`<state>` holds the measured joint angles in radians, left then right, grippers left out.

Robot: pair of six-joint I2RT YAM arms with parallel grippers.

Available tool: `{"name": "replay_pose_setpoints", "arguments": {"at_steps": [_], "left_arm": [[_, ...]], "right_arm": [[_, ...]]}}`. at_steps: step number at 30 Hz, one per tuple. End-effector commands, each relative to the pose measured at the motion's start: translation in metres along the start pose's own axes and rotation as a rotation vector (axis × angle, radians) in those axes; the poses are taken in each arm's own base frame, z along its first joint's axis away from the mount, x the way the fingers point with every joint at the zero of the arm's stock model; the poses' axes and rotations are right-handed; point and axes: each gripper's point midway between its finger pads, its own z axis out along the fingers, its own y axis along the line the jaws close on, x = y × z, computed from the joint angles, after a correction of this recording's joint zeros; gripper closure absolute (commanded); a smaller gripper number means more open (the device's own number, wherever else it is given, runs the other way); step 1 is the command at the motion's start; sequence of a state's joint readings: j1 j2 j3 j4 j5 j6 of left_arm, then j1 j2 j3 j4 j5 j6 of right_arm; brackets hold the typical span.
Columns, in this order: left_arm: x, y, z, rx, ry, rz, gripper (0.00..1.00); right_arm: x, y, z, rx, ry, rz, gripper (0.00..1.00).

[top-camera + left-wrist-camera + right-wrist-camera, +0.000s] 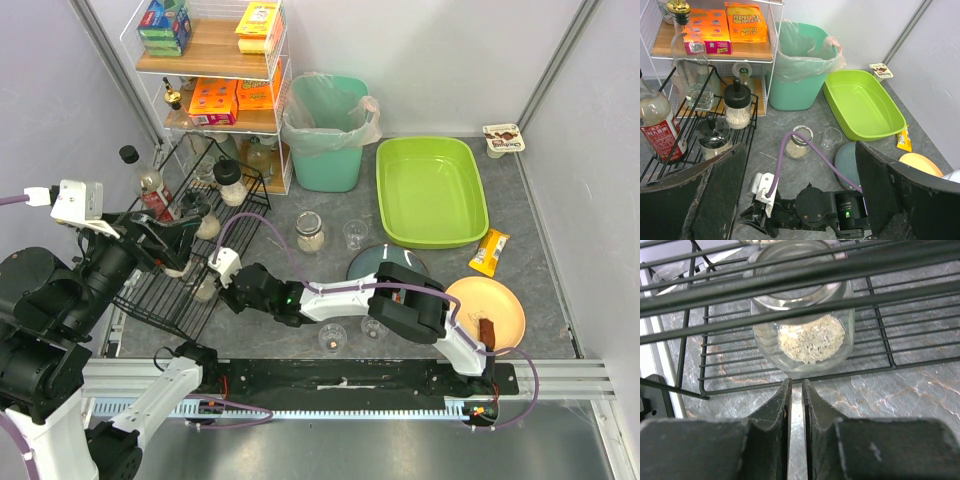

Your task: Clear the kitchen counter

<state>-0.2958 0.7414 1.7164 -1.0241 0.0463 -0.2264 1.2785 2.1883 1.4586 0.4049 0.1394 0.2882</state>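
The fingers of the right gripper are being pressed almost together, empty, with the kitchen counter lying beneath them. The left gripper is being held spread wide above it.

— What do you look like, seen from above the kitchen counter?
— Two arms, bolted to a silver rail at the counter's near edge. My right arm has white links between black joints. A purple cable loops along it, and there's a small green light.
— And the other one?
— My left arm, off the counter's left side, is chunkier and mostly black, with a white box on top.
— Your fingers?
— Matte black. The right fingers are narrow with pointed tips. The left fingers are broad wedges, scuffed grey along the edges.
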Motion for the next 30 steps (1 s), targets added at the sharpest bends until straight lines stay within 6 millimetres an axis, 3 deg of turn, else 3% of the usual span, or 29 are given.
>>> {"name": "replay_pose_setpoints", "arguments": {"at_steps": [1, 11, 18, 23, 27, 30], "left_arm": [[0.001, -0.001, 0.003, 0.009, 0.01, 0.023, 0.06], [0.0, 0.0, 0.002, 0.004, 0.004, 0.03, 0.06], [0.0, 0.002, 0.003, -0.003, 0.004, 0.031, 0.06], [0.001, 0.003, 0.003, -0.01, 0.007, 0.033, 0.06], [0.001, 0.003, 0.005, -0.01, 0.01, 0.031, 0.06], [0.003, 0.002, 0.005, -0.002, 0.015, 0.031, 0.06]], "right_arm": [[-0.018, 0.002, 0.014, 0.008, -0.049, 0.006, 0.8], [-0.012, 0.003, 0.027, 0.002, -0.035, 0.003, 0.81], [-0.019, -0.002, 0.033, 0.01, -0.061, 0.005, 0.81], [-0.014, -0.005, 0.032, 0.0, -0.079, -0.018, 0.76], [-0.011, -0.006, 0.022, 0.001, -0.064, -0.028, 0.69], [-0.01, -0.013, -0.004, 0.023, -0.064, -0.03, 0.57]]}}
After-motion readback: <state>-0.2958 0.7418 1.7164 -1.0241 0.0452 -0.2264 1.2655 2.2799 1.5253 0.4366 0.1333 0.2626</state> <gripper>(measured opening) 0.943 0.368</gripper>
